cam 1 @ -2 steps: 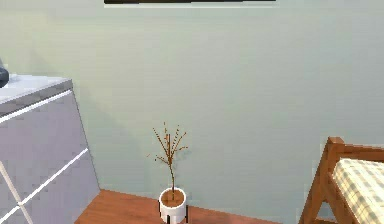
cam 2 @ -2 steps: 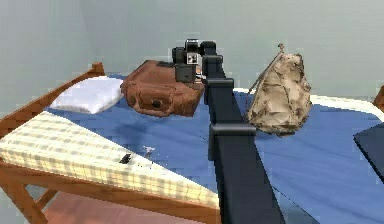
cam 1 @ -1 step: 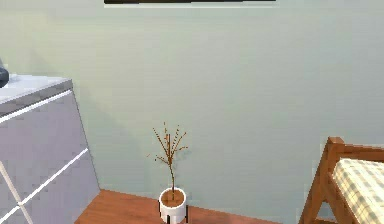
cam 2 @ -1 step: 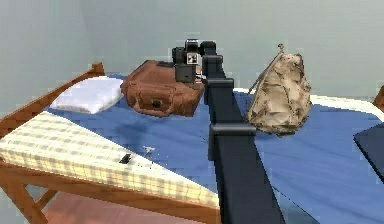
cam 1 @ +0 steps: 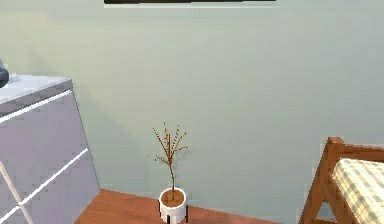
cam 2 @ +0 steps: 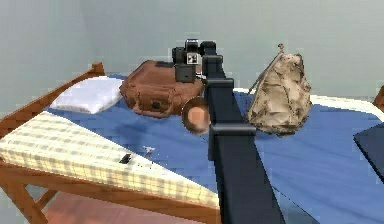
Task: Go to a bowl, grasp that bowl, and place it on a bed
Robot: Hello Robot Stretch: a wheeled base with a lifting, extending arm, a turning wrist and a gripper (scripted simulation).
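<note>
One round brown thing (cam 2: 197, 117), by its shape likely the bowl, shows against the left flank of the arm (cam 2: 232, 150), with the blue blanket (cam 2: 310, 160) of the bed (cam 2: 100, 188) behind it. Whether it hangs free or rests on the blanket cannot be told. The gripper (cam 2: 187, 60) shows farther out, in front of a brown suitcase (cam 2: 150, 88), so I cannot tell whether it holds anything, nor how its fingers stand. The step in hand looks to be the placing. To do it well, I would choose the flat stretch of blanket between the suitcase and the tan backpack (cam 2: 280, 92) and lower the arm gently until the bowl bears on the bedding before letting go, since a soft cover may tip a round base. Keep clear of the suitcase's edge, the white pillow (cam 2: 88, 95) and the small dark item (cam 2: 125, 158) on the checked sheet (cam 2: 80, 140). The base probably need not drive; the potted plant (cam 1: 172, 195) and dresser (cam 1: 40, 150) ahead play no part.
</note>
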